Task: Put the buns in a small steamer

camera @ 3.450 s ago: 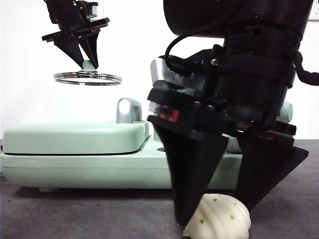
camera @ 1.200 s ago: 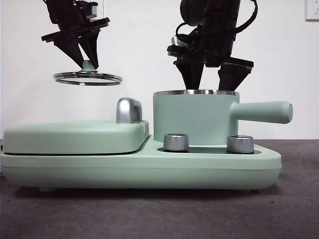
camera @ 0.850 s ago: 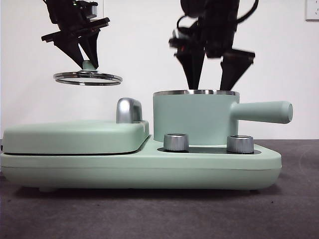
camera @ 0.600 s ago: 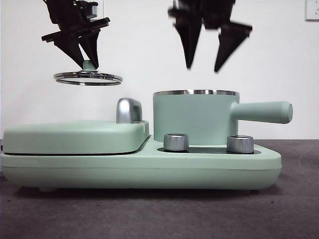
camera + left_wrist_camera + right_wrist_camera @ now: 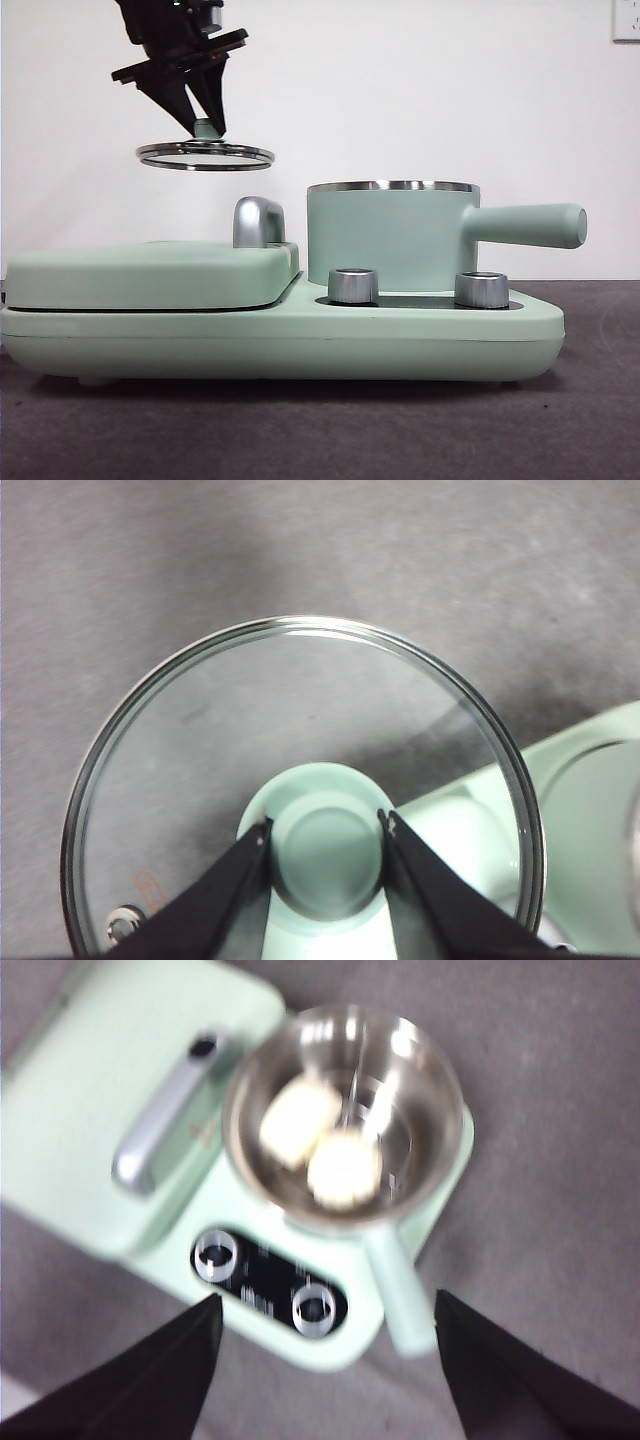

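The left gripper [image 5: 205, 128] is clamped on the green knob [image 5: 325, 852] of the glass lid [image 5: 205, 156], which hangs level beneath it, up and to the side of the small steamer [image 5: 392, 238]. The right gripper [image 5: 325, 1335], jaws spread wide, is high above the steamer; directly below it both buns [image 5: 322, 1147] lie touching inside, blurred. From the front the steamer's wall hides them.

The small steamer [image 5: 390, 238] was mint green with a steel rim; its interior (right wrist view) was bright metal. Both buns [image 5: 322, 1145] were pale cream. The glass lid [image 5: 300, 780] was clear with a mint-green knob [image 5: 325, 865]. The end effector [image 5: 325, 830] jaws were black. The tabletop [image 5: 580, 430] was dark grey.
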`<control>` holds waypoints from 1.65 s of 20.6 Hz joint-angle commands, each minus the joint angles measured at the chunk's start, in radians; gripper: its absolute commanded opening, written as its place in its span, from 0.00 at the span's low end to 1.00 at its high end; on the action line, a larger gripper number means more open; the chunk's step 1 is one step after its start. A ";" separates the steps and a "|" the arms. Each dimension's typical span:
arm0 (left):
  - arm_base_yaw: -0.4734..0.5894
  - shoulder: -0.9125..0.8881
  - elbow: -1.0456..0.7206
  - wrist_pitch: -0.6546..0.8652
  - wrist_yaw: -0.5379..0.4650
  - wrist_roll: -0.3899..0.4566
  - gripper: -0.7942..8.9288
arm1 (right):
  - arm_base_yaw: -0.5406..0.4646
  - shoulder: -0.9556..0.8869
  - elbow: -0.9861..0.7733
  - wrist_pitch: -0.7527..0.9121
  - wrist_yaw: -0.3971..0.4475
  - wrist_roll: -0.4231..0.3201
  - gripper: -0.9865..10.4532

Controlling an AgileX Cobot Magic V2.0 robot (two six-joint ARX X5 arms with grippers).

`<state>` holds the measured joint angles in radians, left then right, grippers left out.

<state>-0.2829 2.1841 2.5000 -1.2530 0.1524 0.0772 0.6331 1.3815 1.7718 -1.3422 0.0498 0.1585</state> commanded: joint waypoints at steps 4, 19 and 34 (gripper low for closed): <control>-0.074 -0.001 0.044 0.016 0.002 -0.011 0.13 | 0.117 -0.358 -0.311 -0.078 0.048 0.109 0.38; -0.367 -0.001 0.044 0.017 0.002 -0.011 0.13 | 0.164 -1.112 -0.784 0.137 0.075 0.167 0.38; -0.438 0.014 0.042 0.012 0.001 -0.006 0.10 | 0.164 -1.112 -0.786 0.220 -0.026 0.167 0.38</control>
<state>-0.7116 2.1841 2.5000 -1.2552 0.1524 0.0742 0.7876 0.2680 0.9752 -1.1332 0.0257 0.3298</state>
